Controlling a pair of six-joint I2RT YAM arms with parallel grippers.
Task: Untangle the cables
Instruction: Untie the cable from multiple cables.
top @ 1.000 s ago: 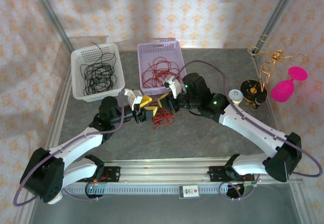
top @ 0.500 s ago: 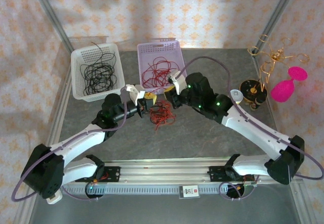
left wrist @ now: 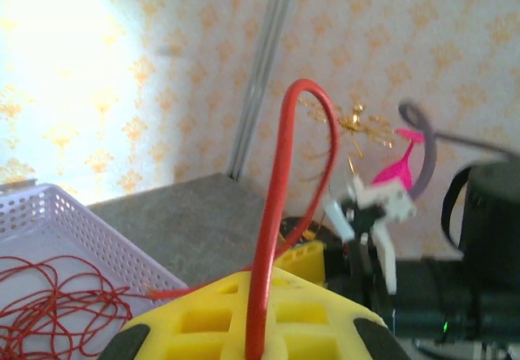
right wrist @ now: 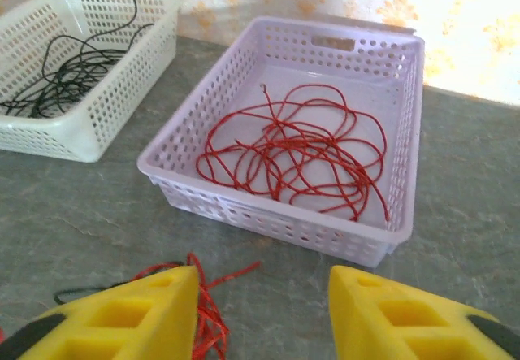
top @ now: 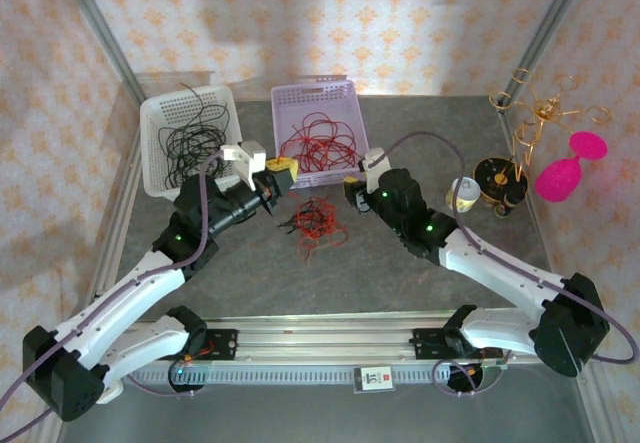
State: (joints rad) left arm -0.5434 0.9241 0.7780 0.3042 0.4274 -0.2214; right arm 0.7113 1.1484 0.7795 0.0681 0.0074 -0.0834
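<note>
Both arms have drawn apart since a second ago. At left, the left gripper (top: 278, 171) is clamped tight on one red cable (left wrist: 280, 214). The tangled clump (top: 312, 221) lies on the table (top: 400, 273) between the arms. The right gripper (right wrist: 264, 295) stands partly open, holding nothing.

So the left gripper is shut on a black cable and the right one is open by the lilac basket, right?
The cable in the left gripper is red, not black; the left wrist view shows it. The right gripper is open by the lilac basket.
</note>
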